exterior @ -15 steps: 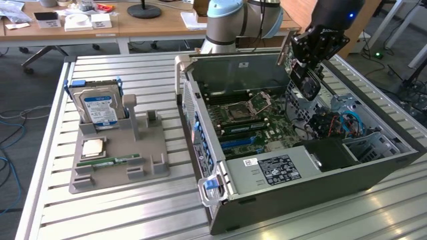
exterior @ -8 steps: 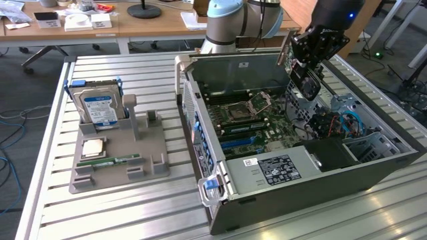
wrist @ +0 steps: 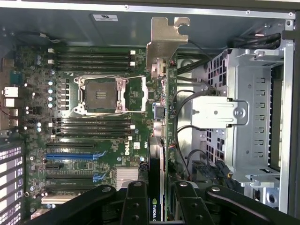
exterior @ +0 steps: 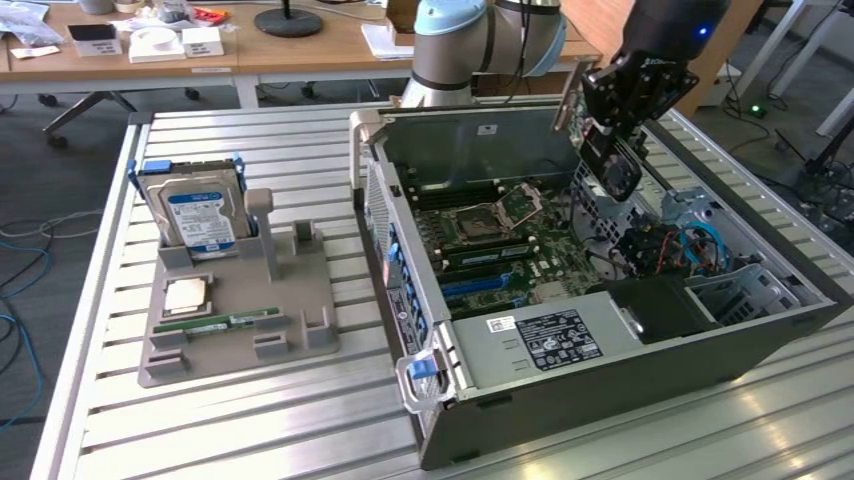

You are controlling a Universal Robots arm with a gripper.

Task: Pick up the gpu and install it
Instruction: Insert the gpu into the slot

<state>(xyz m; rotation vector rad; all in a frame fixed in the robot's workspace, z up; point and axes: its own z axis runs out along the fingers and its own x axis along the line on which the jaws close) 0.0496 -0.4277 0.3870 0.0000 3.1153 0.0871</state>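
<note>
My gripper (exterior: 621, 105) hangs over the open computer case (exterior: 574, 385), shut on the gpu (exterior: 611, 165). The dark card hangs below the fingers, above the right side of the motherboard (exterior: 497, 238). In the wrist view the gpu (wrist: 159, 140) is seen edge-on, with its silvery bracket (wrist: 165, 44) at the far end near the case wall. It is clamped in my gripper (wrist: 159, 204), one black finger (wrist: 134, 201) on each side. It floats above the board, between the processor socket (wrist: 101, 96) and the metal drive cage (wrist: 243, 112). The blue expansion slots (wrist: 75, 155) lie off to one side of the card.
On the exterior view's left, a grey parts holder (exterior: 300, 300) carries a hard drive (exterior: 200, 212) standing upright, a processor chip (exterior: 184, 296) and a green memory stick (exterior: 220, 322). Cables (exterior: 674, 245) and the power supply (exterior: 561, 340) crowd the case's near right.
</note>
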